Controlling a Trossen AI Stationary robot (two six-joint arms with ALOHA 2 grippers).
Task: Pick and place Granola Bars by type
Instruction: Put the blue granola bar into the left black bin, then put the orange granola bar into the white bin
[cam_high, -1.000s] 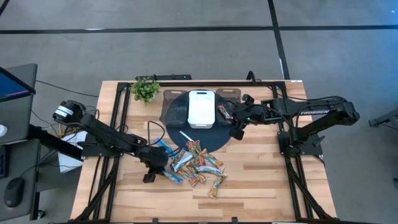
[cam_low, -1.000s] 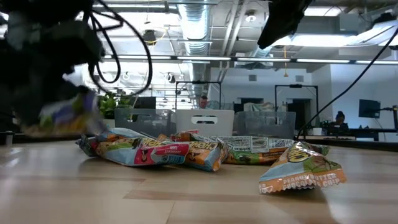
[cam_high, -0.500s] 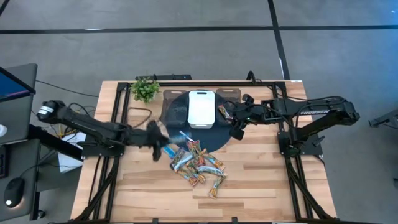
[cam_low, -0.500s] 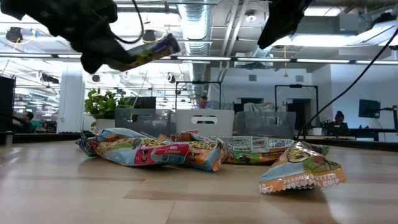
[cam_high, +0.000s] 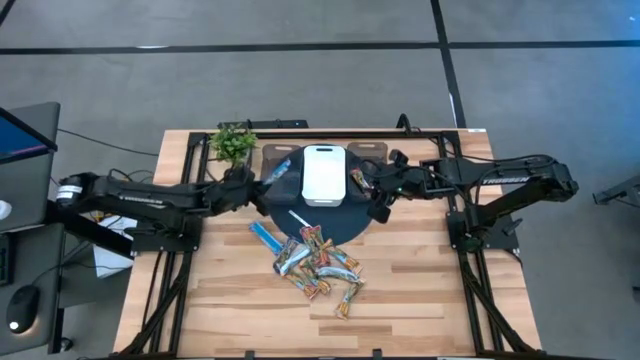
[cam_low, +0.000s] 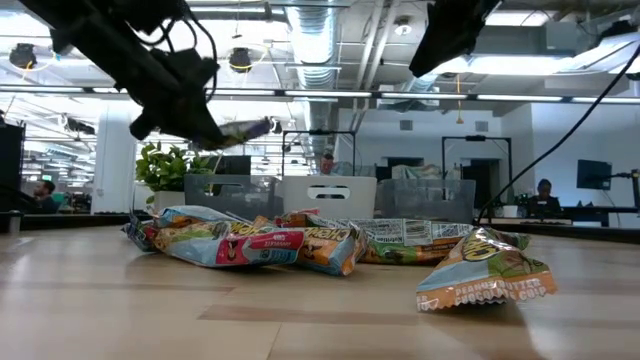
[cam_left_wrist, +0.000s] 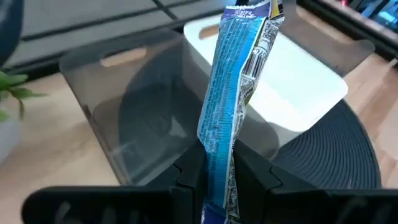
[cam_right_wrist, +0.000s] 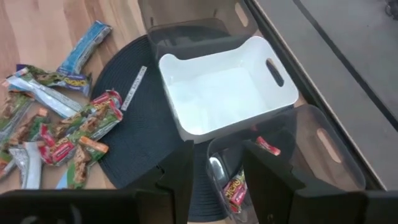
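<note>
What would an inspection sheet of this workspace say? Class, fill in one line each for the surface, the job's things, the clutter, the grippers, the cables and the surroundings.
Surface: wooden table with a dark round mat.
Job's things: pile of granola bars on the table beside the mat; one blue bar held above the clear left bin; white bin empty; clear right bin holds a bar or two.
Clutter: small green plant; thin white stick on the mat.
Grippers: left gripper shut on the blue bar; right gripper open above the clear right bin.
Cables: black cable hanging from an arm.
Surroundings: open office beyond, people seated far off.
</note>
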